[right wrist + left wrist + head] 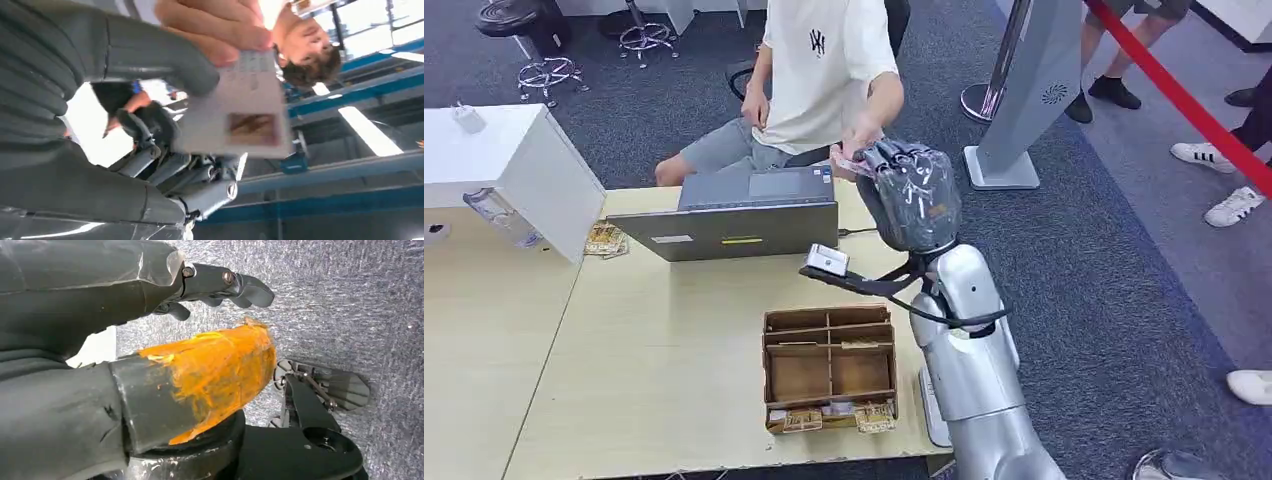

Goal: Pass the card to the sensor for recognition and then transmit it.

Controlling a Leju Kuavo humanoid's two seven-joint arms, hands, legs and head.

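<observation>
My right hand point(909, 195) is raised above the table's far right corner, toward a seated person in a white T-shirt point(819, 70). It is open, letting go of a pale card point(245, 110) with a small photo. The person's hand point(220, 25) grips the same card at its other end, and a sliver of the card point(849, 160) shows between the two hands. A small white sensor point(827, 260) sits on a black bracket attached to my right forearm. My left hand point(150, 365) hangs over grey carpet, its orange-taped thumb point(215, 375) apart from its fingers point(225, 285), holding nothing.
An open grey laptop point(739, 215) stands at the back of the wooden table point(674, 340). A brown divided box point(829, 365) with cards sits near the front edge. A white cabinet point(514, 170) is at the left. A grey kiosk stand point(1024, 90), red barrier tape point(1184, 100) and bystanders' feet are on the right.
</observation>
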